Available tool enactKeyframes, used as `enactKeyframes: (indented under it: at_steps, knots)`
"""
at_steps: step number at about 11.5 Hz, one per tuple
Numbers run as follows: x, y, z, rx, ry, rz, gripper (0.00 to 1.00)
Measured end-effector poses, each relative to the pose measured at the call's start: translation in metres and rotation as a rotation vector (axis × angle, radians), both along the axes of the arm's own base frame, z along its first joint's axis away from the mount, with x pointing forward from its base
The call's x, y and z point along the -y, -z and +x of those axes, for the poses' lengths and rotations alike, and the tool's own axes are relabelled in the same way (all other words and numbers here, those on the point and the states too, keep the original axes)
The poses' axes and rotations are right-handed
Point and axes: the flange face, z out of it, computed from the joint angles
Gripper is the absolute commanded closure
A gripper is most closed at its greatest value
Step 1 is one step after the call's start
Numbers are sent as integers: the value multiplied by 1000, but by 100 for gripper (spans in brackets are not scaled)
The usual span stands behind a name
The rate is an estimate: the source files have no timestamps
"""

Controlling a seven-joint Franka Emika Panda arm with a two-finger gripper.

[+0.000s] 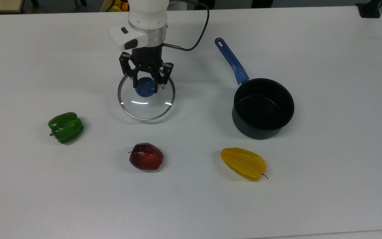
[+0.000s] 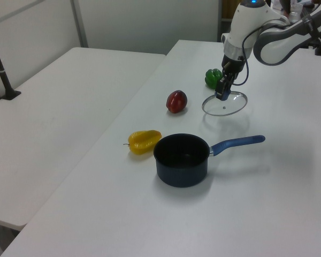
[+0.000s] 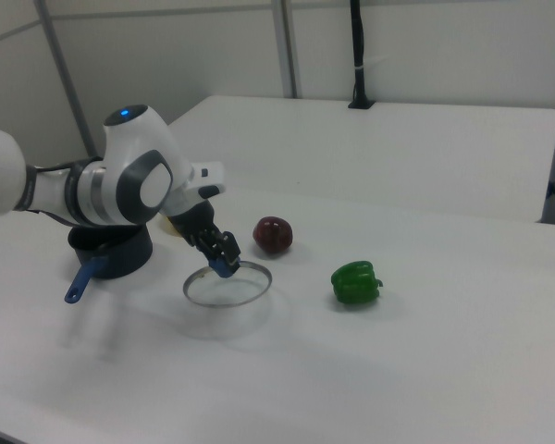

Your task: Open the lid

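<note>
Done: I see the lid (image 1: 146, 99) off the saucepan (image 1: 263, 108).
Fingers (image 1: 160, 81): closed on its blue knob (image 1: 145, 87).
Left: I judge, set down, release.

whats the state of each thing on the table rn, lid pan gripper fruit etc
lid: off the saucepan, held by its blue knob
gripper: shut on the lid's knob
saucepan: uncovered, upright, looks empty
green bell pepper: lying on the table
red apple: resting on the table
yellow starfruit: lying on its side
</note>
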Motion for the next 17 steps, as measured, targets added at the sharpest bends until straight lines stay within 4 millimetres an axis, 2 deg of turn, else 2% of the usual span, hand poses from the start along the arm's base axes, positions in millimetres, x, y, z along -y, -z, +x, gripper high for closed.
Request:
enactKeyframes:
  at_steps: [4,5,7,8,9,10,11,14,16,17]
  knots:
    - [27,28,9,49,1,14,59]
    - [30,38,10,40,-1,16,50]
    - [35,44,11,34,1,15,28]
    - [37,44,11,33,-4,13,11]
    - [39,46,11,29,-5,12,8]
    - [41,49,11,25,-3,12,0]
    - [43,50,12,24,-1,12,0]
    - [43,40,17,44,-3,11,0]
    - [38,13,27,26,-2,-2,0]
    - [28,-11,33,-7,-5,-15,0]
